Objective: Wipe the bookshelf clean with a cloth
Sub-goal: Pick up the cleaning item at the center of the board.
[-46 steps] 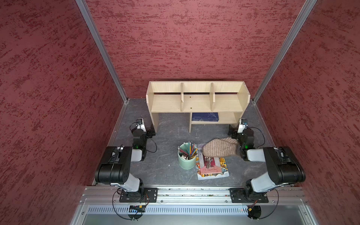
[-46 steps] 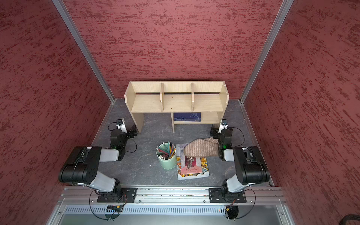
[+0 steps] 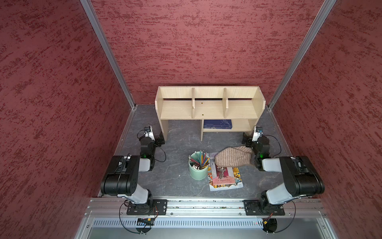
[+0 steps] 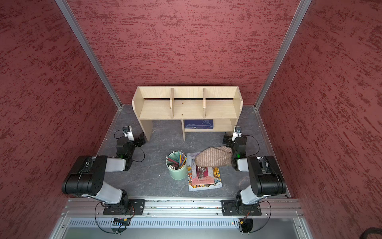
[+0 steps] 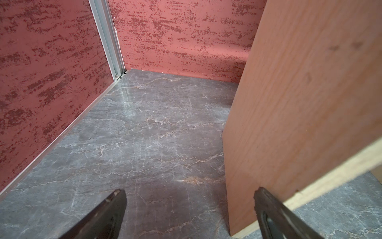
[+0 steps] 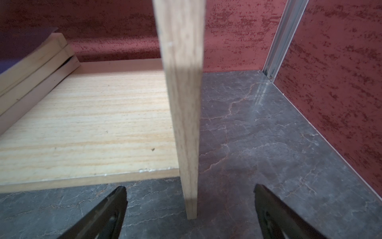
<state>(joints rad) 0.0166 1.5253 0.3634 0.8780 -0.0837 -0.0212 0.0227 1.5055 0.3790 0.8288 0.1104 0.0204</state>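
Observation:
The light-wood bookshelf stands against the back wall in both top views. The striped beige-brown cloth lies bunched on the floor, partly on an illustrated book, right beside my right arm. My left gripper is open and empty, low beside the bookshelf's left side panel. Also open and empty, my right gripper faces the front edge of the right side panel, with the lower shelf beyond.
A green pencil cup with several pencils stands mid-floor, left of the colourful illustrated book. A dark blue book lies on the lower shelf. Red walls close in the left, right and back sides.

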